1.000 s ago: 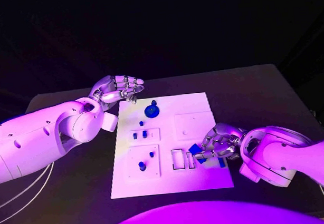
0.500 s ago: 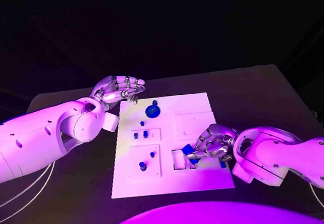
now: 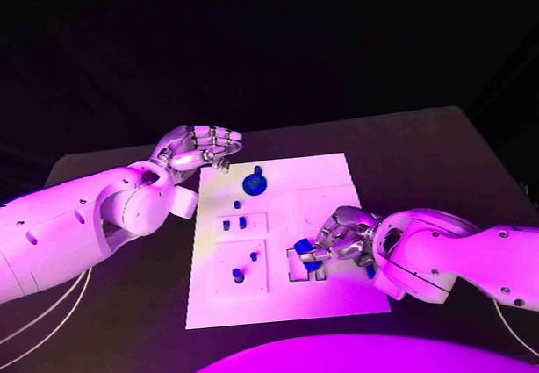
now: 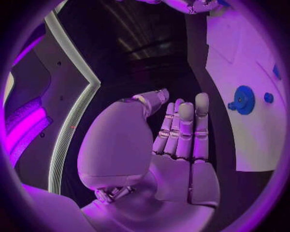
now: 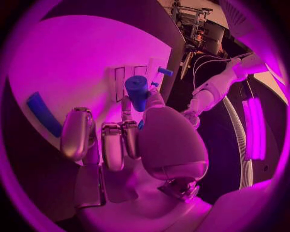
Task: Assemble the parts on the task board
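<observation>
Right hand holding a blue peg over the board's slots

The blue peg is sitting pinched in the right hand, above the slots on the white board. The left hand is hovering past the board's far corner near a blue knob, fingers partly open, holding nothing.

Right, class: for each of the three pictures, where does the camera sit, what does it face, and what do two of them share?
Head view: on the robot's head, looking down at the task board; both arms enter, left hand and right hand.
Left wrist view: behind the left hand, facing the board's edge and a blue round part.
Right wrist view: behind the right hand, which holds a blue cylinder over the board.
Shared: head and left wrist views both show the blue round part.
</observation>
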`<state>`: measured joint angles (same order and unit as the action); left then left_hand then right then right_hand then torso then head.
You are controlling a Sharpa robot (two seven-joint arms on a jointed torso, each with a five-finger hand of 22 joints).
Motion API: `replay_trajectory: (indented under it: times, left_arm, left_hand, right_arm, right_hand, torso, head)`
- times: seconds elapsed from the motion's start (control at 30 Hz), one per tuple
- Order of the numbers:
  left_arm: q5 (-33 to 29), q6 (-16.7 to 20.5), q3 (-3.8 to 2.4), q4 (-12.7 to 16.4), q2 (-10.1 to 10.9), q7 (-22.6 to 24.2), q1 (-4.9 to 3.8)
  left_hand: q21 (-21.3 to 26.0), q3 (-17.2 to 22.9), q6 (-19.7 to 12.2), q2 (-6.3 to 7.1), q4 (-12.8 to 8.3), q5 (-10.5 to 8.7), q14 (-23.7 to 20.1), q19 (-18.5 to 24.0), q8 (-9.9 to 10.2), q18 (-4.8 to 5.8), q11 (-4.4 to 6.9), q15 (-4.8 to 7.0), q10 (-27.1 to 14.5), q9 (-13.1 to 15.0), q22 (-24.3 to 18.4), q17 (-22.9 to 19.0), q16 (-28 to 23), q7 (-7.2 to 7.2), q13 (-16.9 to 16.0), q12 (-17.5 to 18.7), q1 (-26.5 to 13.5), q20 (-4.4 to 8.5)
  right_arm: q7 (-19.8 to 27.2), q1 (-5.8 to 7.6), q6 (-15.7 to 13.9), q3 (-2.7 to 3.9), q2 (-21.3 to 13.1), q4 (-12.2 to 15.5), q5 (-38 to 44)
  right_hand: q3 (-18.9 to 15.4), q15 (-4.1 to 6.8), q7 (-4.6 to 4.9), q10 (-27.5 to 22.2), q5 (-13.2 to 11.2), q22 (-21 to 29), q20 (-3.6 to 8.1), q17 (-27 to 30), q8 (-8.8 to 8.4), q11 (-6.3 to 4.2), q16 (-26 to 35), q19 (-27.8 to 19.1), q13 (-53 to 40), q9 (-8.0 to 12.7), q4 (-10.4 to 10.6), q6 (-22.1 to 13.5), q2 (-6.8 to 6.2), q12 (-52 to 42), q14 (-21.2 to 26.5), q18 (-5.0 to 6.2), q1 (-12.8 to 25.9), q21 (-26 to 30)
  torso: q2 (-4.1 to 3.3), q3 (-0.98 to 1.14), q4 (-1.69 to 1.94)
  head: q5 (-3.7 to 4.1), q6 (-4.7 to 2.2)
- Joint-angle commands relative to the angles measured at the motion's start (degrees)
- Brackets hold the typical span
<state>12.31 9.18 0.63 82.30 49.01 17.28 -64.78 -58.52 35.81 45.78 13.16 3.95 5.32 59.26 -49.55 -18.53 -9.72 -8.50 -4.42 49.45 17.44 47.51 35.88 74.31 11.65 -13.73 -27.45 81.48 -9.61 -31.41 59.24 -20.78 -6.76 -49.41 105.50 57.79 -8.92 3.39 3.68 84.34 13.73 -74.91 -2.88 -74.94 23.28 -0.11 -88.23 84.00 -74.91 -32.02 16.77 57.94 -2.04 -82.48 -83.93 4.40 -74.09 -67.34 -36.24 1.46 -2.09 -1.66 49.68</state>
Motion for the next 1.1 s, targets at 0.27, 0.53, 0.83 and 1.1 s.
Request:
replay_trajectory:
  times: [0.27,0.53,0.83,1.1]
  left_arm:
    - [0.1,-1.2,-0.04,0.2,0.0,0.1,-0.03]
    - [0.2,-0.8,-0.04,0.2,0.1,0.5,-0.03]
    - [0.2,-0.7,-0.04,0.3,0.1,0.5,-0.03]
    - [0.2,-0.8,-0.04,0.3,0.1,0.5,-0.03]
  left_hand:
    - [0.3,-0.2,-0.4,0.07,0.0,-0.17,-0.3,0.1,-0.4,-0.86,-0.02,-0.05,-0.6,0.0,-0.1,-0.1,0.2,0.37,0.0,-0.2,-0.2,-0.40]
    - [0.4,-0.2,-0.5,0.05,0.0,-0.15,-0.5,0.1,-0.6,-0.87,-0.05,-0.07,-0.7,0.0,-0.1,-0.2,0.3,0.39,0.0,-0.4,0.0,-0.42]
    - [0.4,-0.2,-0.5,0.05,0.0,-0.15,-0.5,0.1,-0.6,-0.87,-0.05,-0.07,-0.7,0.0,-0.1,-0.2,0.3,0.39,0.0,-0.4,0.0,-0.42]
    - [0.4,-0.1,-0.5,0.01,-0.1,-0.13,-0.5,0.1,-0.6,-0.88,-0.05,-0.06,-0.7,0.0,-0.1,-0.2,0.3,0.38,0.0,-0.5,0.1,-0.42]
  right_arm:
    - [-0.7,-0.35,3.4,-0.09,0.7,-0.1,2.4]
    - [-0.6,-0.50,3.2,-0.10,0.4,0.7,2.6]
    - [-0.6,-0.57,2.9,-0.10,0.1,1.2,2.8]
    - [-0.6,-0.58,1.8,-0.10,0.5,0.6,3.3]
  right_hand:
    - [-0.7,0.51,0.17,-0.1,0.0,-10.3,0.55,-10.5,0.38,-0.25,-0.3,1.2,-4.9,0.1,0.0,0.3,-0.04,0.4,-5.1,-0.76,0.7,-0.3]
    - [-0.7,0.52,0.14,-0.2,0.0,-10.3,0.55,-10.5,0.44,-0.27,-0.2,1.1,-4.7,0.1,0.0,0.4,0.05,0.5,-5.1,-0.75,0.8,-0.3]
    - [-0.7,0.53,0.10,-0.2,0.1,-10.3,0.56,-10.5,0.48,-0.31,-0.2,1.1,-4.6,0.1,0.0,0.5,0.18,0.6,-5.1,-0.76,0.8,-0.3]
    - [-1.2,0.61,0.02,-0.2,0.1,-10.3,0.61,-10.5,0.63,-0.37,-0.2,1.1,-4.6,0.0,0.0,0.5,0.81,0.8,-5.1,-0.76,1.8,-0.4]
  torso:
    - [0.01,0.04,-0.03]
    - [0.04,0.07,-0.08]
    - [0.04,0.07,-0.08]
    - [0.03,0.02,-0.05]
  head:
    - [-0.38,0.24]
    - [-0.62,0.26]
    - [-0.73,0.18]
    - [-0.60,-0.01]
